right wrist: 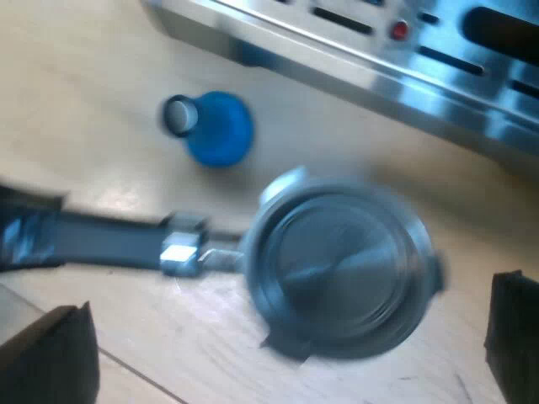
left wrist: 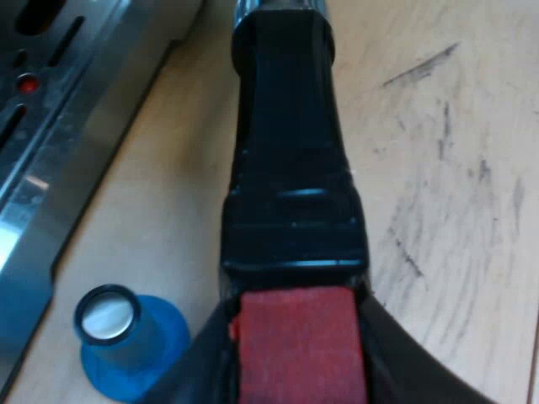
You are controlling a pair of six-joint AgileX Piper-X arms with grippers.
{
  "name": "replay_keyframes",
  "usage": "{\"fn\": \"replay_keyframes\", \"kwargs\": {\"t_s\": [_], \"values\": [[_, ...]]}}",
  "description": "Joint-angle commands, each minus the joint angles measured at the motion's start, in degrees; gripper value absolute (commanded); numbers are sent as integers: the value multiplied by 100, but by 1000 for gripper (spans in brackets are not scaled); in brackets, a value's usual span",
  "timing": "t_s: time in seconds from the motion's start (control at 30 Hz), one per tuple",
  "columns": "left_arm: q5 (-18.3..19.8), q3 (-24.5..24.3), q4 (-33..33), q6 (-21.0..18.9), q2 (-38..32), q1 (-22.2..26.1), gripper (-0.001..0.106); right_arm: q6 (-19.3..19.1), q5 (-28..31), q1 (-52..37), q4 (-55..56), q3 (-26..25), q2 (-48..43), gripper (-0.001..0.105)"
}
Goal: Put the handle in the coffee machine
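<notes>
Left tool pinches the red end of the dark-handled metal holder, its basket beneath the wide-open right tool. Gripped so far back, the basket may sag and twist loose.

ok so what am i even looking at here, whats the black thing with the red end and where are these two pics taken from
Each picture comes from a camera riding on one of two robot arms' wrists. In the left wrist view, the left tool grips the red end of the metal holder, by its dark handle. The right wrist view looks down on that holder's round cup, with the right tool open above it. A blue tamper sits on the wooden table beside the steel espresso machine.
</notes>
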Motion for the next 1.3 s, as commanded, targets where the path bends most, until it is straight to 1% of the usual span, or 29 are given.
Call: {"fn": "replay_keyframes", "kwargs": {"t_s": [0.03, 0.07, 0.13, 0.17, 0.2, 0.23, 0.33, 0.37, 0.43, 0.5, 0.57, 0.6, 0.63, 0.73, 0.83, 0.87, 0.9, 0.93, 0.97, 1.0, 1.2, 1.23, 1.3], "values": [[210, -83, -159, 39, -84, 155, 0, -65, 158, 307, -60, -50, -93, 94], [209, -83, -144, 39, -84, 214, 0, -35, 345, 380, -83, -50, -103, 94], [210, -83, -98, 39, -84, 399, 0, 171, 936, 665, -147, -50, -102, 94], [210, -83, -84, 39, -84, 459, 0, 268, 1081, 769, -180, -50, -102, 94], [210, -83, -61, 39, -84, 583, 0, 380, 1380, 927, -270, -50, -102, 94], [210, -83, -53, 39, -84, 624, 0, 396, 1484, 983, -310, -50, -102, 94], [210, -83, -5, 39, -84, 982, 0, 429, 2486, 1442, -699, -50, -102, 94], [210, -83, 19, 49, -84, 1063, 0, 429, 2621, 1509, -743, -50, -102, 94], [210, -83, 57, 127, -84, 1281, 0, 552, 3011, 1715, -961, 20, -102, 94], [210, -83, 69, 197, -84, 1439, 0, 667, 3250, 1838, -1021, 61, -102, 94], [210, -83, 67, 247, -84, 1519, 0, 670, 3412, 1906, -1106, 120, -90, 94], [210, -83, 99, 328, -84, 1620, 0, 668, 3624, 2016, -1329, 260, -90, 94], [236, -83, 153, 505, -84, 1838, 0, 668, 3732, 2084, -1533, 382, -90, 94], [262, -83, 218, 734, -84, 2050, 0, 668, 3969, 2199, -1927, 636, -90, 94], [455, -83, 222, 972, -84, 2362, 0, 668, 4272, 2318, -2636, 1035, -90, 94], [598, -83, 222, 1063, -84, 2492, 0, 668, 4354, 2355, -2882, 1199, -73, 94], [696, -83, 222, 1092, -69, 2568, 0, 668, 4391, 2363, -2928, 1226, -73, 94], [739, -83, 222, 1096, -69, 2593, 0, 668, 4422, 2374, -3067, 1302, -70, 94], [845, -83, 222, 1163, -54, 2646, 0, 668, 4592, 2412, -3527, 1560, -73, 94], [890, -83, 243, 1219, -31, 2648, 0, 668, 4701, 2412, -3774, 1694, -73, 94], [909, -83, 264, 1586, 298, 2647, 0, 612, 5276, 2490, -4858, 2212, -73, 94], [915, -83, 264, 1612, 327, 2647, 0, 612, 5327, 2512, -4920, 2238, -73, 94], [915, -83, 264, 1754, 519, 2647, 0, 522, 5605, 2582, -5275, 2396, -73, 94]]}}
